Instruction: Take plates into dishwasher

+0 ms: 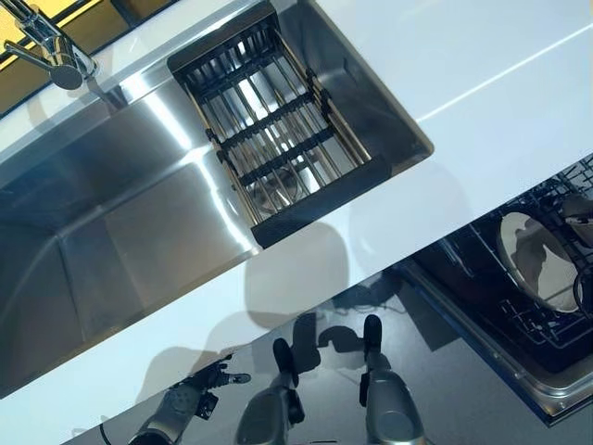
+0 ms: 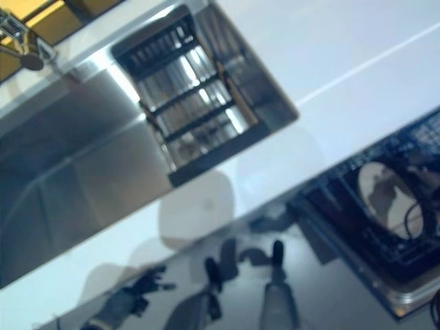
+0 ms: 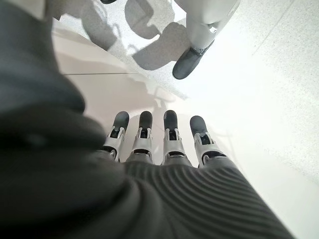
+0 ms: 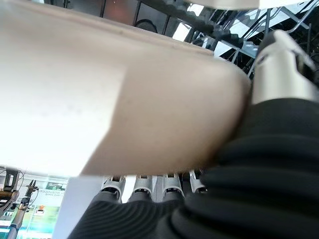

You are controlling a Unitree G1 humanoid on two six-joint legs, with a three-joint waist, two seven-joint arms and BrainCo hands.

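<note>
A beige plate (image 1: 540, 258) stands tilted over the dark wire rack (image 1: 519, 320) of the open dishwasher at the right edge. My right hand (image 1: 576, 215) is at the plate's far rim. In the right wrist view the plate (image 4: 114, 94) fills most of the picture, with the thumb (image 4: 281, 64) pressed on one face and the fingers (image 4: 144, 186) under the other. My left hand (image 1: 199, 385) hangs low at the lower left, close to the counter's front edge. Its fingers (image 3: 169, 132) are straight over the pale floor and hold nothing.
A steel sink (image 1: 111, 222) lies in the white counter (image 1: 482, 83), with a black slatted drying rack (image 1: 278, 139) across its right end and a faucet (image 1: 51, 46) at the top left. The dishwasher's steel edge (image 1: 556, 394) juts out below the counter.
</note>
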